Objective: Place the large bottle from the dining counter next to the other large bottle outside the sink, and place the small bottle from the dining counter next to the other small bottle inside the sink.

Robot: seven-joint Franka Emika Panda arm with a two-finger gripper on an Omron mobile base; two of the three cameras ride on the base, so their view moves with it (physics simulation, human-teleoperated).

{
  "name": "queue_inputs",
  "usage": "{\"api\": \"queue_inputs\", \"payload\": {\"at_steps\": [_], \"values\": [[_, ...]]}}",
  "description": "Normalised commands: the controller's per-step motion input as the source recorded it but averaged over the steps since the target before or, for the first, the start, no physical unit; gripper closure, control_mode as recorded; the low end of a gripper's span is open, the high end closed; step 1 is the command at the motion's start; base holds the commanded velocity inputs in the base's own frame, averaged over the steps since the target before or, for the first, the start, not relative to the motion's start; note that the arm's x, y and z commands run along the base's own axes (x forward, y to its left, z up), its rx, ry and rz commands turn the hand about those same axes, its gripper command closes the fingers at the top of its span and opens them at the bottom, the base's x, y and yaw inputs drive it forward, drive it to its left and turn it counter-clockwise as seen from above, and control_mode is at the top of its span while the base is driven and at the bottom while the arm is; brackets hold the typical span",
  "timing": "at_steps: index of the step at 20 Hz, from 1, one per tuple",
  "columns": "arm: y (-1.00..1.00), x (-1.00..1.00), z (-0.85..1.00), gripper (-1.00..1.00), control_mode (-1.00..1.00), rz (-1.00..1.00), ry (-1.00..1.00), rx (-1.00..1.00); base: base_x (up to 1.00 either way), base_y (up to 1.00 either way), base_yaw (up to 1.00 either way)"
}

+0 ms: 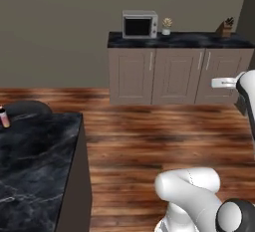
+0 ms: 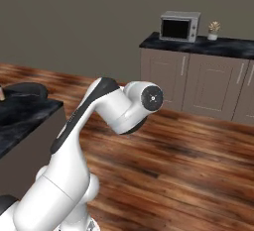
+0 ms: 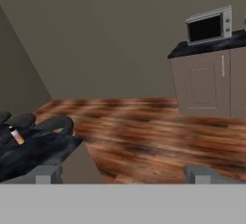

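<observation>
Well apart, bottle on dining counter, open claw empty.

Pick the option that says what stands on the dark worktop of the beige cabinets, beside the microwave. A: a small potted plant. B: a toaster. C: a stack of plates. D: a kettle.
A: in the left base view a small potted plant in a pale pot stands just right of the microwave on the cabinets' worktop; the right base view shows the same pairing.
</observation>
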Motion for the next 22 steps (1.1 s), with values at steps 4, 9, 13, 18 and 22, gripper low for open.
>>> {"api": "queue_inputs", "payload": {"at_steps": [4,9,13,18,22], "values": [[0.0,0.0,0.0,-1.0,1.0,0.0,0.0,0.0,0.61,-0.13,0.0],[0.0,0.0,0.0,-1.0,1.0,0.0,0.0,0.0,0.57,-0.02,0.05],[0.0,0.0,0.0,-1.0,1.0,0.0,0.0,0.0,0.6,0.0,0.1],[0.0,0.0,0.0,-1.0,1.0,0.0,0.0,0.0,0.38,0.03,0.16],[0.0,0.0,0.0,-1.0,1.0,0.0,0.0,0.0,-0.01,0.21,0.28]]}}
